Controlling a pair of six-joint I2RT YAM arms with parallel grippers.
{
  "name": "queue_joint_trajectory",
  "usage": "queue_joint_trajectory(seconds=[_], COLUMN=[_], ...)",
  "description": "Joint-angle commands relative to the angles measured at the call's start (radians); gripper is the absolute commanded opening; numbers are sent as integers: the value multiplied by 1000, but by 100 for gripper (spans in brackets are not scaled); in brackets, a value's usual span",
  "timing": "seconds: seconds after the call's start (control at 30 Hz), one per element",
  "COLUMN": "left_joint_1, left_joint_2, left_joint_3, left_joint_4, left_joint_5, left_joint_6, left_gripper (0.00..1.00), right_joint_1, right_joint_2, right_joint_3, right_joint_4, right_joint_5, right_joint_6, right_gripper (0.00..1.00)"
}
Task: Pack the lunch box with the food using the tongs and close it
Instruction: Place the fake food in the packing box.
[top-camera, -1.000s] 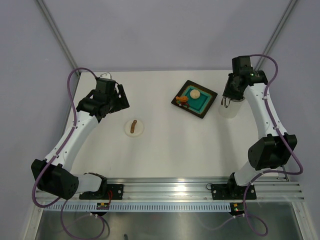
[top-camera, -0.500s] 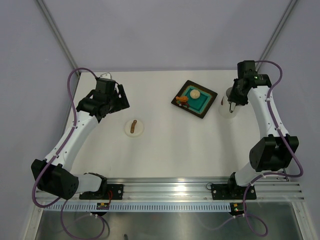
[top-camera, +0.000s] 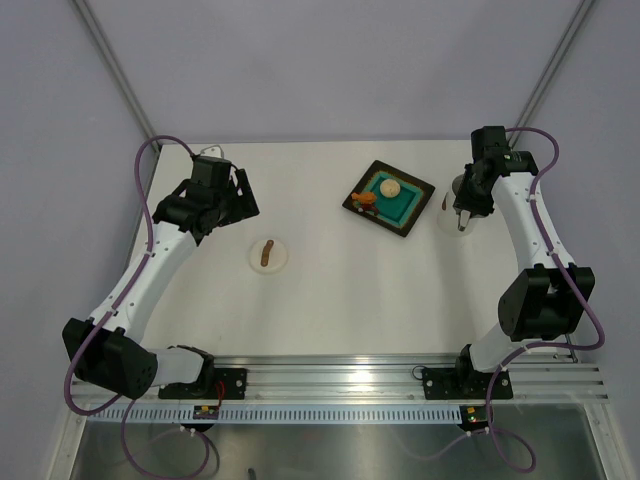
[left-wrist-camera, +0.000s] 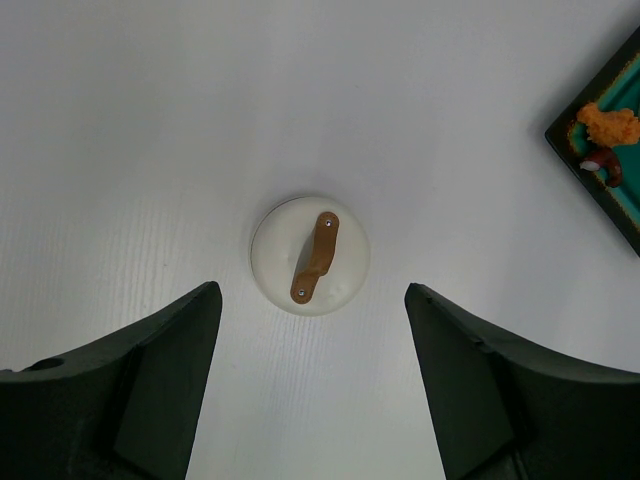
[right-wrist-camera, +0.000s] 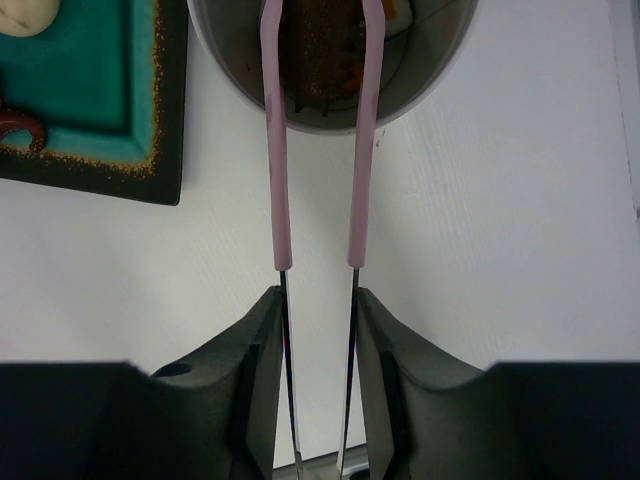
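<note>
The left arm (top-camera: 158, 262) and right arm (top-camera: 532, 228), at the frame's left and right, have white links, rounded black joints and black bases (top-camera: 205, 381) near the bottom. A purple cable (top-camera: 140, 160) loops beside each; the wrist views show dark, matte, wedge-shaped fingers (left-wrist-camera: 150, 390)

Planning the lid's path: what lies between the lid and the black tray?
Only bare table lies between the lid and the tray, clear in the left wrist view.

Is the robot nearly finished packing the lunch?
Partway. Some food is already in the lunch box. The right gripper holds the tongs, tips inside it. Left to do: the cream piece, orange piece and dark red-brown piece on the tray, then the lid, lying under the open left gripper.
</note>
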Motion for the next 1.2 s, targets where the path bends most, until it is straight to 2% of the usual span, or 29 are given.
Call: queue_joint_trajectory(seconds=[0.0, 0.2, 0.47, 0.5, 0.6, 0.67, 0.83, 1.03, 1.17], left_joint_1=[4, 4, 5, 5, 4, 4, 5, 4, 5], left_joint_2=[-1, -1, -10, -12, -13, -13, -9, -6, 2], left_joint_3=[16, 13, 7, 7, 0, -3, 10, 39, 57], left_joint_4=[41, 41, 41, 43, 44, 51, 48, 44, 32], left_joint_5=[15, 16, 15, 13, 15, 16, 15, 10, 10], left_joint_6=[15, 13, 12, 12, 7, 5, 9, -4, -2], left_gripper=[78, 78, 78, 78, 78, 78, 78, 78, 78], right_joint_1=[-7, -7, -7, -7, -7, -6, 20, 157, 233], right_joint_2=[-4, -11, -37, -42, -57, -60, -76, -42, 16], right_joint_3=[15, 17, 26, 29, 58, 84, 126, 193, 206], right_joint_4=[37, 34, 34, 34, 24, 11, -3, -25, -8], right_joint_5=[7, 6, 4, 4, -22, -42, -56, -20, -56], right_joint_6=[-16, -16, -15, -13, -10, -7, 2, 27, 36], right_gripper=[39, 45, 44, 42, 23, 14, 11, 11, 13])
